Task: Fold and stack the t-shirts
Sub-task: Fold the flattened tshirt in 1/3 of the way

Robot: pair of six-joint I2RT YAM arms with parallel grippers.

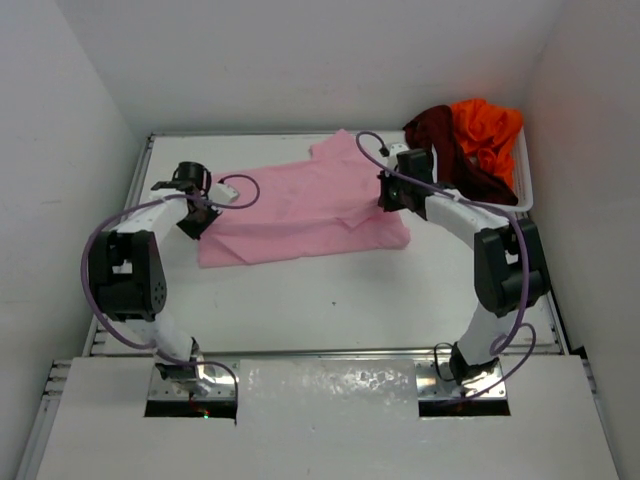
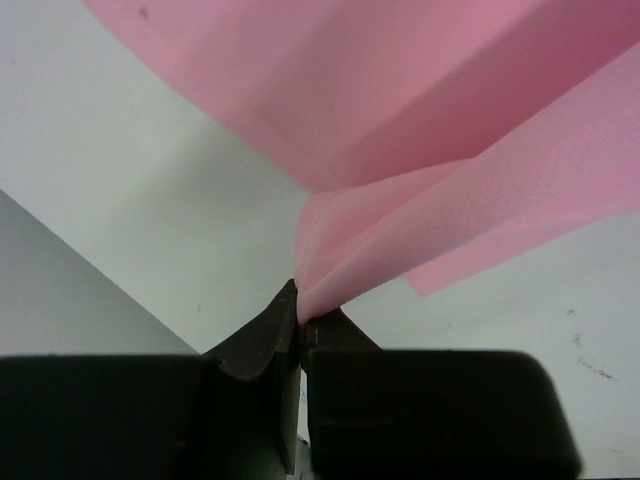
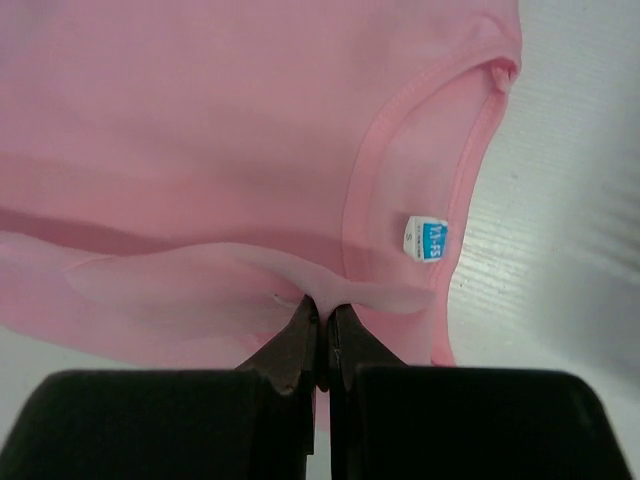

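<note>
We hold the pink t-shirt (image 1: 300, 205), flat just left of the basket (image 1: 524, 185): left gripper (image 2: 300, 315) pinched tight on its edge far from the basket, right gripper (image 3: 322, 312) pinched on the basket-side edge, for folding.

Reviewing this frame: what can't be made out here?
Right wrist view: print on the neck label is too small to read.
Top view: the basket is mostly hidden under the maroon t-shirt and orange t-shirt.
Left wrist view: the frame crops the pink t-shirt, so which part the left gripper pinches is unclear.
</note>
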